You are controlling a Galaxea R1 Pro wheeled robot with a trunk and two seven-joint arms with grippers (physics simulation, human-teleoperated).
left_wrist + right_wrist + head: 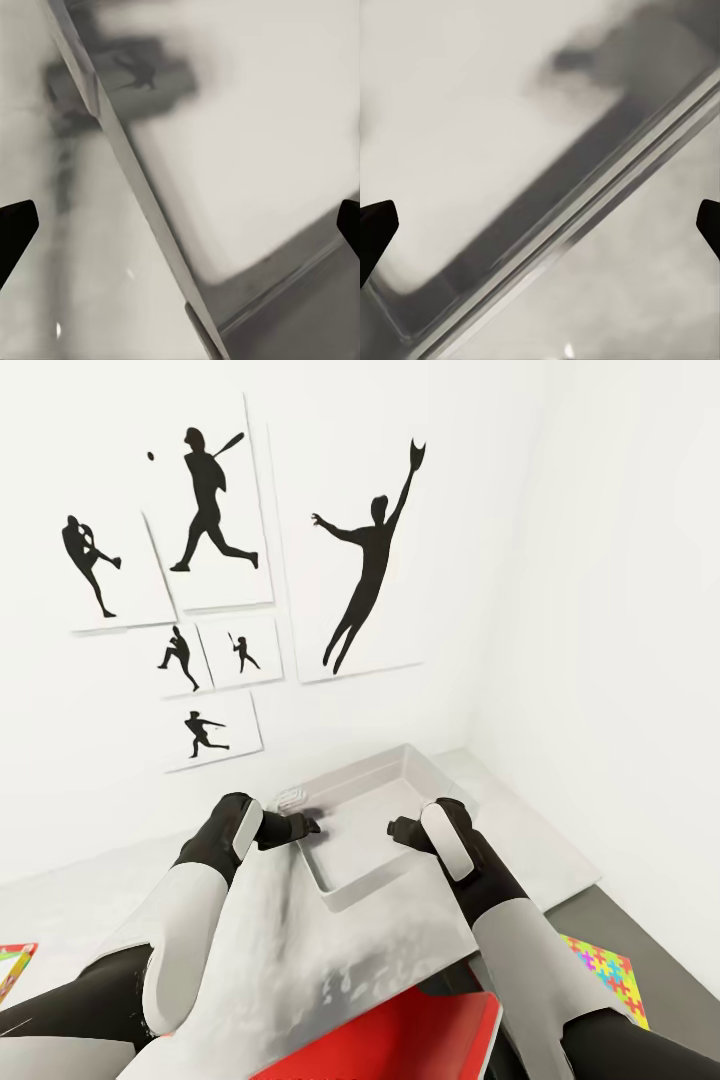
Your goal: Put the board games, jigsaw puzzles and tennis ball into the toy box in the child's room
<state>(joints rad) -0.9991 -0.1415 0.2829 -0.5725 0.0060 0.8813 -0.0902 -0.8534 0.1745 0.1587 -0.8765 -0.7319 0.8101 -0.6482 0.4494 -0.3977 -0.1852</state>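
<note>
A red-banded board game [400, 1035] lies near me, on this side of the toy box [372, 830] on the table [545, 860]. My left claw [305, 825] and right claw [398, 828] hover at the box's near rim, both spread wide and gripping nothing.

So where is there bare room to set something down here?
The toy box floor looks bare between the left gripper and right gripper. Bare table runs from the box's right rim to the wall. Nearer the robot it is crowded: a red-edged board game and a jigsaw puzzle.
</note>
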